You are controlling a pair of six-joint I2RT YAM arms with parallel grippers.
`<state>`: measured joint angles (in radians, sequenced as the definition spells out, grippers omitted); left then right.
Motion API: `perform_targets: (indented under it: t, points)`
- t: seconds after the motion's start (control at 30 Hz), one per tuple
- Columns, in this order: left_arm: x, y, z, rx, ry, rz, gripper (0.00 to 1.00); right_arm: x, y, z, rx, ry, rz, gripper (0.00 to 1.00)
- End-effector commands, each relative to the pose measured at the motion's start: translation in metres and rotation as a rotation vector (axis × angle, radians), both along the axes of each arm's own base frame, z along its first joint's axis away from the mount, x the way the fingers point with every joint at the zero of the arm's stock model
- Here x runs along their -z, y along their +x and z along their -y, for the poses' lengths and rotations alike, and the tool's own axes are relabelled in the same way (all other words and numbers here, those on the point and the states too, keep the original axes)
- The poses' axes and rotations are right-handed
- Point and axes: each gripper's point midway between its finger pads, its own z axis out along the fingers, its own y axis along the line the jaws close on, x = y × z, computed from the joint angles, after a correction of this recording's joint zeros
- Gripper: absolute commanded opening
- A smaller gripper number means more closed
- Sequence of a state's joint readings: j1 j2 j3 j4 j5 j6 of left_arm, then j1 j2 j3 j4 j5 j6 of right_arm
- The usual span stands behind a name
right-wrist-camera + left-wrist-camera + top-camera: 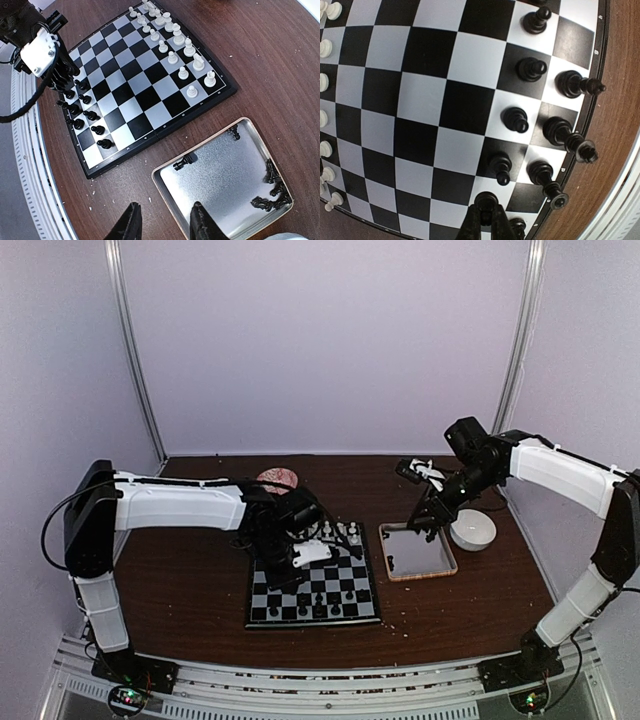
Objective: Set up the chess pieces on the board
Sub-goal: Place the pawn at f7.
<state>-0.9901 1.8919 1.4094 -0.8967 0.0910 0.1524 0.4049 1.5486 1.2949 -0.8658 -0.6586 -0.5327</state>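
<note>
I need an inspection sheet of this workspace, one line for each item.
Surface: dark brown wooden table, pale crumbs scattered.
Job's things: black-and-silver chequered chessboard; white chess pieces on far rows, black chess pieces on near rows, more in grey metal tray.
Clutter: white round dish, pink round object.
Grippers: left gripper shut on one black piece; right gripper open, empty, over tray's edge.
Cables: black cable looping beside left arm.
Surroundings: pale lilac walls.

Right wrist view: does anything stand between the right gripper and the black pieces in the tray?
Nothing visible does. The right gripper hangs open over the tray's edge; the nearest black piece lies uncovered ahead.
</note>
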Motion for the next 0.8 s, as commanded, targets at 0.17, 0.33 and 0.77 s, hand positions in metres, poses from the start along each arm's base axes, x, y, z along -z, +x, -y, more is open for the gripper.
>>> perform_targets:
  t: [0.17,0.33,0.77]
  points:
    - [-0.003,-0.007,-0.009,-0.019,-0.005,-0.006,0.0,0.003,-0.002,-0.006,-0.031,-0.007,-0.014,0.34]
    - [-0.001,-0.01,-0.009,-0.009,-0.009,-0.021,0.0,0.005,-0.003,-0.007,-0.033,-0.013,-0.02,0.34]
    - [0.012,-0.011,-0.006,0.001,0.005,-0.043,0.0,0.011,-0.004,-0.009,-0.043,-0.027,-0.031,0.34]
